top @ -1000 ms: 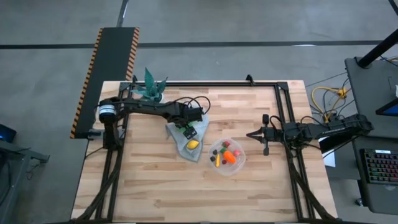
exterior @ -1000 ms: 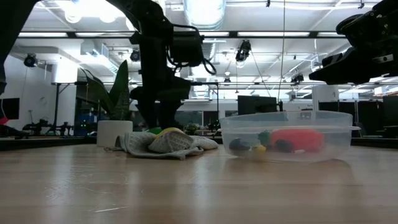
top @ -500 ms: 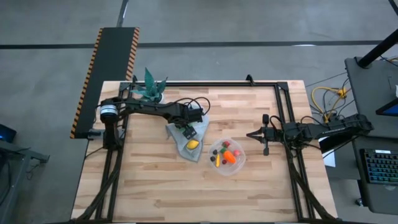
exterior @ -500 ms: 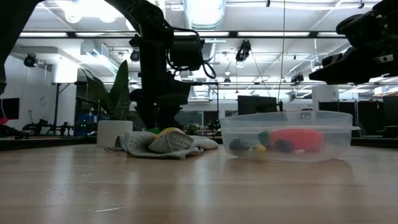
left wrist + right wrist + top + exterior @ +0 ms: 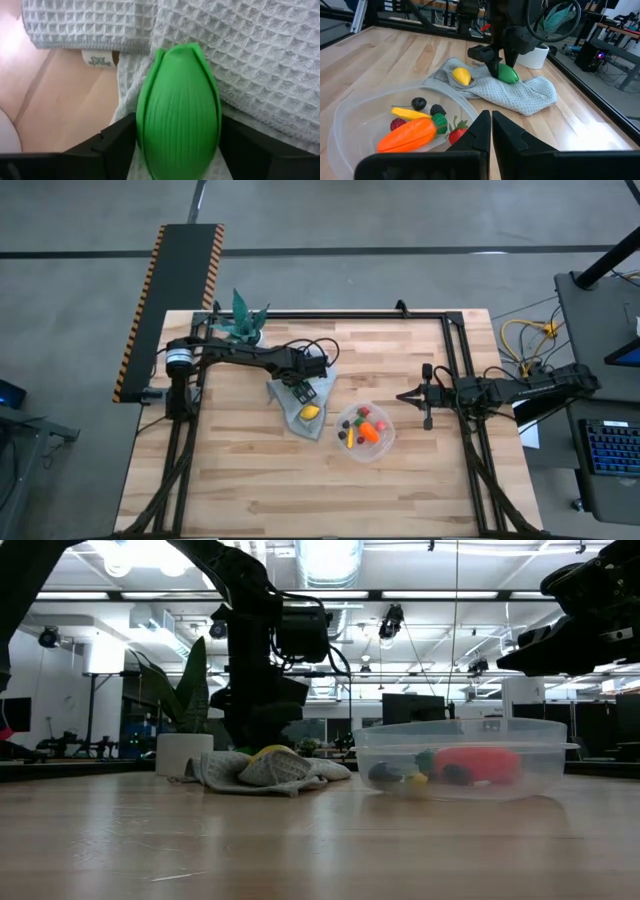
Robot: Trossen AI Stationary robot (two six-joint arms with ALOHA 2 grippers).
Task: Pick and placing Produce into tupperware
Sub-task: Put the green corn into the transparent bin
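A green piece [image 5: 177,100] of produce lies on a crumpled grey cloth [image 5: 320,426] left of the table's middle. My left gripper [image 5: 303,391] is down over it, one finger on each side, closing on it. A yellow lemon [image 5: 311,412] rests on the same cloth, nearer the front edge. The clear round tupperware [image 5: 388,442] stands to the right of the cloth, with an orange carrot [image 5: 407,135], a yellow sliver, a red piece and dark berries inside. My right gripper [image 5: 403,395] waits shut at the table's right side, above the table. My left gripper is closing on the green piece's two long sides [image 5: 142,125] with its fingers [image 5: 117,142]. It comes from above, pointing steeply down. The piece's pointed end sticks out past the fingertips, and the piece lies on the grey cloth [image 5: 250,50].
A green potted plant [image 5: 240,322] in a white pot stands at the far left corner, behind the left arm. A black frame rail [image 5: 455,350] runs along the table's far and right sides. Bare wood spreads across the table's near half.
My left gripper has sunk a little toward the grey cloth and the green piece. The cloth, lemon and tupperware stay where they were.
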